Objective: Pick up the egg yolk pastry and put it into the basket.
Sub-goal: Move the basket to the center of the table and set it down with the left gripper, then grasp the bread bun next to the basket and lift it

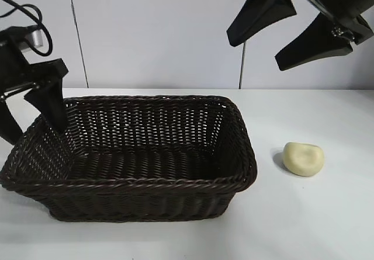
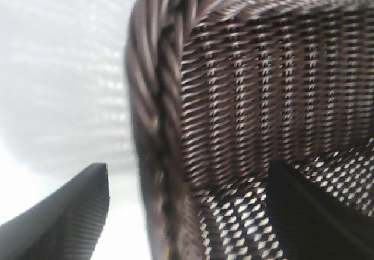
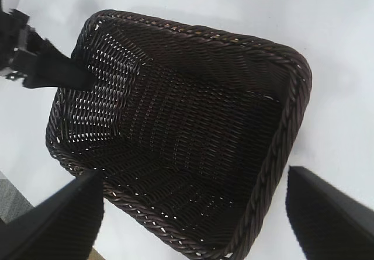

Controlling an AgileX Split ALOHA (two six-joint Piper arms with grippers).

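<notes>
The left gripper (image 1: pixel 32 117) stands at the left end of the basket (image 1: pixel 134 184), its jaws spread wide and straddling the end wall; one finger (image 1: pixel 51 99) hangs inside the basket against the weave, the other is outside it, over the white table (image 1: pixel 327 225); the left wrist view shows the braided rim (image 2: pixel 160 125) running between the two dark fingers, and whether either finger touches the wicker I cannot tell; it has hold of nothing. The basket sits on the left and middle part of the table, near its front edge; nothing lies in it. The egg yolk pastry (image 1: pixel 303 158) rests on the table to the right of the basket, near its right end but apart from it, a shallow dent in its top. The right gripper (image 1: pixel 292 29) hangs high above the right side of the table, over the gap between basket and pastry; its jaws are wide apart and empty, touching nothing.
</notes>
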